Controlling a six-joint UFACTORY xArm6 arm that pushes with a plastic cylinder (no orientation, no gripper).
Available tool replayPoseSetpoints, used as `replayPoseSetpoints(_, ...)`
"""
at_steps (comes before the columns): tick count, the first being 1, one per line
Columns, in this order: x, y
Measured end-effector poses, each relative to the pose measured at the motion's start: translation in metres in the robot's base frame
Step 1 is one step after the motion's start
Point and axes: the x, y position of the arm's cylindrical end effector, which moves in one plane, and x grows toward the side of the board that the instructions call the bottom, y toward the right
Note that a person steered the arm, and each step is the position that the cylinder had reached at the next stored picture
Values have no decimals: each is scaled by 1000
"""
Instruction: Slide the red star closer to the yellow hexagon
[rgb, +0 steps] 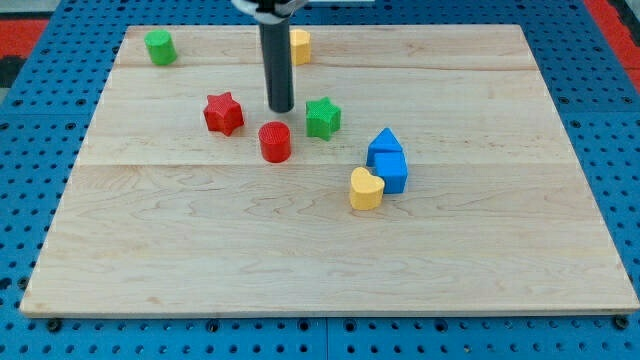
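The red star (224, 113) lies on the wooden board left of centre. The yellow hexagon (299, 46) sits near the view's top edge, partly hidden behind my rod. My tip (281, 108) rests on the board between the red star and the green star (323, 117), just above the red cylinder (275, 141). The tip is about a block's width to the right of the red star and touches no block.
A green cylinder (159, 46) stands at the top left. Two blue blocks (387, 160) and a yellow heart (366, 188) cluster right of centre. The board (330, 260) lies on a blue pegboard surface.
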Motion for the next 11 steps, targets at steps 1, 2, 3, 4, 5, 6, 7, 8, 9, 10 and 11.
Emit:
replayPoseSetpoints(1, 48, -16)
replayPoseSetpoints(2, 51, -47)
replayPoseSetpoints(3, 31, -96)
replayPoseSetpoints(4, 4, -54)
replayPoseSetpoints(5, -7, -14)
replayPoseSetpoints(6, -7, -18)
replayPoseSetpoints(7, -7, -43)
replayPoseSetpoints(8, -11, -48)
replayPoseSetpoints(9, -10, -119)
replayPoseSetpoints(10, -35, -40)
replayPoseSetpoints(11, -70, 63)
